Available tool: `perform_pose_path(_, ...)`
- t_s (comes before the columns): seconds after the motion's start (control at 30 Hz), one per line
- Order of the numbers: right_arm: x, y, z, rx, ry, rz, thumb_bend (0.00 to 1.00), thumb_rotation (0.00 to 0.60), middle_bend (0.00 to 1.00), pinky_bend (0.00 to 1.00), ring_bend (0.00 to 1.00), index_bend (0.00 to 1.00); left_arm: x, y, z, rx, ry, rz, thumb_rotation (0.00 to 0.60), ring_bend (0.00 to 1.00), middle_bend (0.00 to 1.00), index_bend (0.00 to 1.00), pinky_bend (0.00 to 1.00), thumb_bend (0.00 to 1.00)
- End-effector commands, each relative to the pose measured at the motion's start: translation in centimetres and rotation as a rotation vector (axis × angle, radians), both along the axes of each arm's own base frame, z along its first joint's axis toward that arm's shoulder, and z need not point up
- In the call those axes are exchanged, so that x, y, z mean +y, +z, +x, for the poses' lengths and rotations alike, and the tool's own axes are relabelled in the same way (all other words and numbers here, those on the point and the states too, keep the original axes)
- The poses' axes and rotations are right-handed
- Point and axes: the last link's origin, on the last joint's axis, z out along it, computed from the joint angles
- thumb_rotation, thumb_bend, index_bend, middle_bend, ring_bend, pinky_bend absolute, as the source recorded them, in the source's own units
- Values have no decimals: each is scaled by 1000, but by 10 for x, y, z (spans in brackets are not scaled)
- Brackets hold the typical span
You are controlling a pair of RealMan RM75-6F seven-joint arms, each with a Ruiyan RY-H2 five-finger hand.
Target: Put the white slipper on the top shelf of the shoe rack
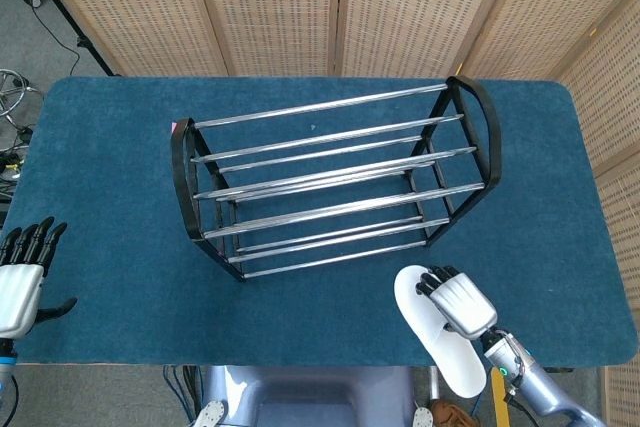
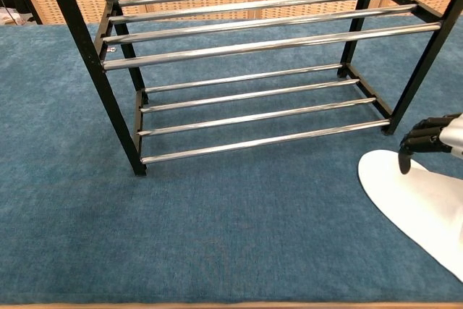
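The white slipper (image 1: 437,335) lies flat at the table's front edge on the right, its heel end hanging over the edge; the chest view shows its toe end (image 2: 405,197). My right hand (image 1: 456,303) lies over the slipper's right side, its fingers (image 2: 425,140) curled down onto the slipper; the thumb is hidden. The black shoe rack (image 1: 335,179) with chrome bars stands mid-table, both its top shelf (image 2: 268,16) and lower shelf bare. My left hand (image 1: 20,275) hovers at the table's left front edge, fingers apart and holding nothing.
Blue cloth covers the table (image 1: 120,167). The rack's right front leg (image 2: 418,70) stands just behind my right hand. Woven screens (image 1: 340,7) close off the back. A cluttered floor (image 1: 12,97) shows at far left.
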Motion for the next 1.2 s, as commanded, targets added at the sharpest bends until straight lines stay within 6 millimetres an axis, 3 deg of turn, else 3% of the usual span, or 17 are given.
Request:
perform_pose_path(0.03, 2, -2, 1, -31, 30, -1, 161, 600, 420, 436, 354, 453, 0, 0, 0, 1, 0, -1, 600, 0, 0, 0, 0, 0)
perform_pose_path(0.37, 5, -2, 0, -68, 53, 0, 340, 600, 505, 555, 447, 609, -1, -2, 1, 5, -2, -4, 600, 0, 0, 0, 0, 0)
perform_pose_path(0.57, 6, 0, 1, -85, 59, -4, 353, 600, 511, 576, 455, 614, -1, -2, 1, 4, 0, -7, 600, 0, 0, 0, 0, 0)
perform_pose_path(0.6, 9, 2, -6, -63, 41, -4, 353, 600, 512, 576, 455, 615, -1, -2, 1, 3, 0, -8, 600, 0, 0, 0, 0, 0)
perform_pose_path(0.8, 12, 8, 3, -68, 75, -36, 353, 600, 513, 576, 455, 617, 0, -4, 1, 5, -4, -24, 600, 0, 0, 0, 0, 0)
perform_pose_path(1.2, 15, 36, -5, -65, 103, -136, 353, 600, 514, 576, 456, 618, 13, -31, -14, 19, -57, -75, 600, 0, 0, 0, 0, 0)
